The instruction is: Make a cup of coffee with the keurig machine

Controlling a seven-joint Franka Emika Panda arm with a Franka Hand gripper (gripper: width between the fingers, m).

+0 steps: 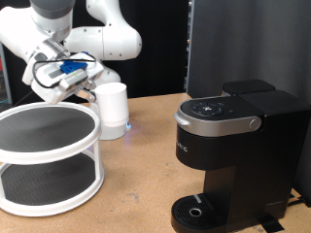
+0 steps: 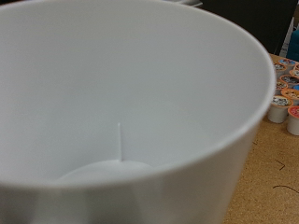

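The white cup (image 1: 114,109) stands upright near the back of the wooden table (image 1: 146,165), at the exterior view's left of centre. My gripper (image 1: 87,93) is right against the cup's upper left side, with the white arm above it. In the wrist view the cup's empty white inside (image 2: 121,103) fills almost the whole picture, and my fingers do not show. The black keurig machine (image 1: 238,146) stands at the exterior view's right with its silver-grey lid handle (image 1: 225,122) down and nothing on its round drip tray (image 1: 198,210).
A white two-tier round rack (image 1: 49,155) with dark shelves stands at the exterior view's left front, close to the cup. Several small coffee pods (image 2: 285,98) lie on the table beyond the cup in the wrist view. A dark panel stands behind the machine.
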